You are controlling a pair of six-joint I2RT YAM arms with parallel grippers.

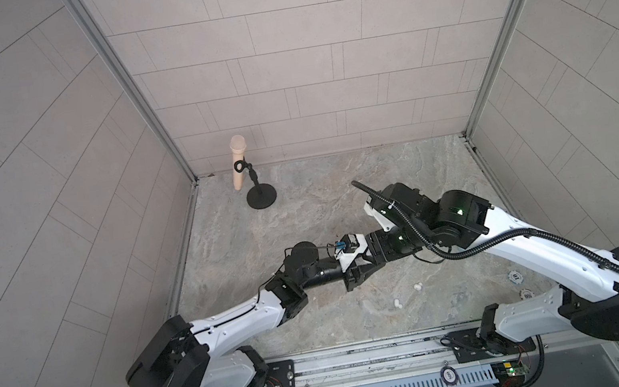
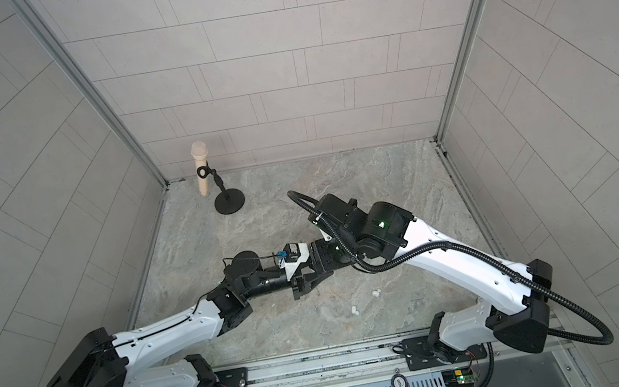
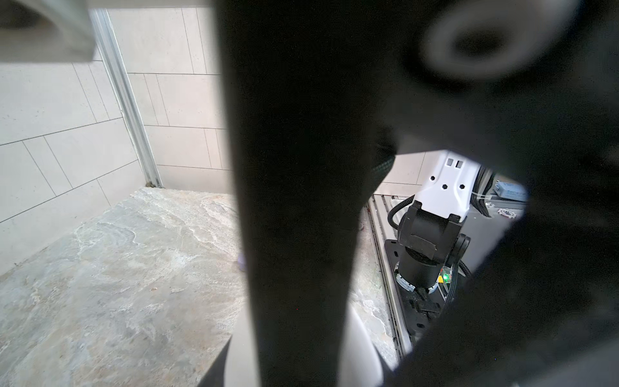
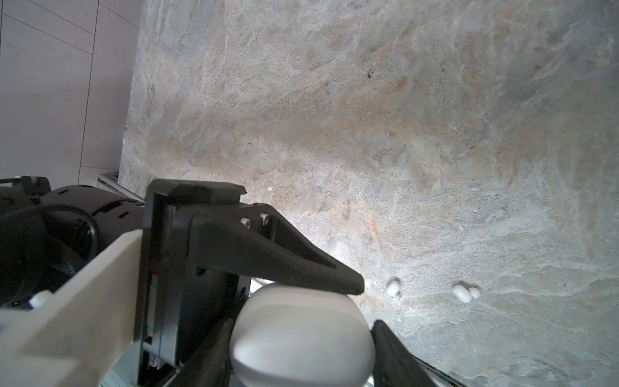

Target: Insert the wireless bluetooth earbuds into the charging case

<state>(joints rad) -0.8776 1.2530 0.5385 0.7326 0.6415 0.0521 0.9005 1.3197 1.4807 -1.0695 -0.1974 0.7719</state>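
The right gripper [image 4: 306, 323] has its jaws clamped on the white charging case [image 4: 301, 348] over the tabletop's [image 4: 335, 117] middle. The left gripper [image 4: 356, 286], jaws apart, has the case between its fingers too. 2 white earbuds [image 4: 393, 288] lie near the front edge.

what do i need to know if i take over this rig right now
Grippers: the right gripper has its jaws shut on the white charging case; the left gripper is on the case too, its fingers spread around it.
Things: two white earbuds lie loose on the table.
Done: no bud visibly in the case.
Left: seat the buds.
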